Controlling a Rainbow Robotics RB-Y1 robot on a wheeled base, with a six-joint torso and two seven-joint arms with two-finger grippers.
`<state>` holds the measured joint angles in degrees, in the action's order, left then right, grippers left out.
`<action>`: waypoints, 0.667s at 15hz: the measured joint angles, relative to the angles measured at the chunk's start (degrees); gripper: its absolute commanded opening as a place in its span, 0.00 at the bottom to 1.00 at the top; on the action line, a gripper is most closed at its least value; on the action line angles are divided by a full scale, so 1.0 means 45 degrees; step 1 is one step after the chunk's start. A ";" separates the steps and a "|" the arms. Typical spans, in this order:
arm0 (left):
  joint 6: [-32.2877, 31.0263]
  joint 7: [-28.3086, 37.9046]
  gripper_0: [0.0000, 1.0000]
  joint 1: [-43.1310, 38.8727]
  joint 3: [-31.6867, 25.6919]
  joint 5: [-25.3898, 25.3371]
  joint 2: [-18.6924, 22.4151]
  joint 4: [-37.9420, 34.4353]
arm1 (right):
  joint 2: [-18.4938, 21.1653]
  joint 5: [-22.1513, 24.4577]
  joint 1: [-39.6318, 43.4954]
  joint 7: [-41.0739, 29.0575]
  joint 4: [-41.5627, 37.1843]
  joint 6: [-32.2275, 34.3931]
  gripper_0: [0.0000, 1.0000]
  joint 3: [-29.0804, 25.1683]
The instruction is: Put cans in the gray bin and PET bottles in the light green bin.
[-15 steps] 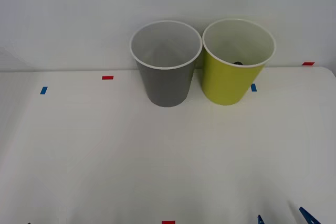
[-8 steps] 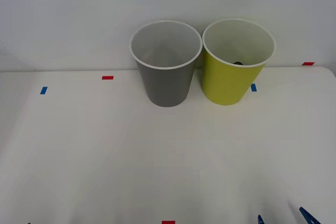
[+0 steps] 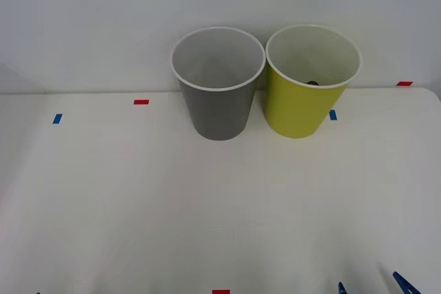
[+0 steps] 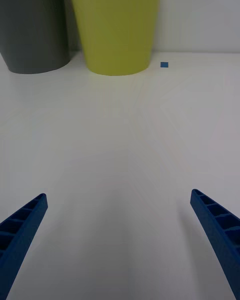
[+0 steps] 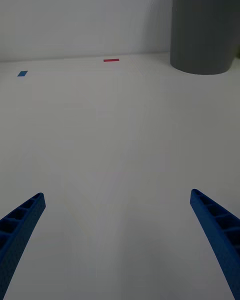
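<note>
The gray bin [image 3: 219,105] and the light green bin [image 3: 305,105] stand upright side by side at the table's far edge, almost touching. Inside the light green bin, a small dark round spot [image 3: 312,82] shows just above its near rim, seemingly the cap of a PET bottle; the rest is hidden. Cans are out of view. My right gripper [image 4: 118,195] is open and holds nothing, low over the table well short of the light green bin [image 4: 116,25]; its tips [image 3: 372,287] show at the near right edge. My left gripper [image 5: 117,194] is open too, with nothing held, facing bare table left of the gray bin [image 5: 205,27].
The white table [image 3: 220,197] runs from the bins to the near edge. Small red tape marks [image 3: 141,102] and blue tape marks [image 3: 57,118] lie flat on it. A white wall rises right behind the bins.
</note>
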<state>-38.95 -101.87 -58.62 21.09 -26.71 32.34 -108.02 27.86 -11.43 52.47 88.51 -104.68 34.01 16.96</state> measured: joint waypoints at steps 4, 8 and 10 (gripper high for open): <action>0.0000 0.0000 1.00 0.0000 0.0000 0.0000 0.0000 0.0000 | 0.0000 0.0000 0.0000 0.0000 0.0000 0.0000 1.00 0.0000; 0.0001 0.0000 1.00 0.0000 0.0000 0.0000 0.0000 0.0000 | 0.0000 0.0000 0.0000 0.0000 0.0000 0.0000 1.00 0.0000; 0.0001 0.0000 1.00 0.0000 0.0000 0.0000 0.0000 0.0000 | 0.0000 0.0000 0.0000 0.0000 0.0000 0.0000 1.00 0.0000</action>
<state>-38.94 -101.87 -58.62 21.09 -26.71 32.34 -108.02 27.86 -11.43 52.47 88.51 -104.68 34.01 16.96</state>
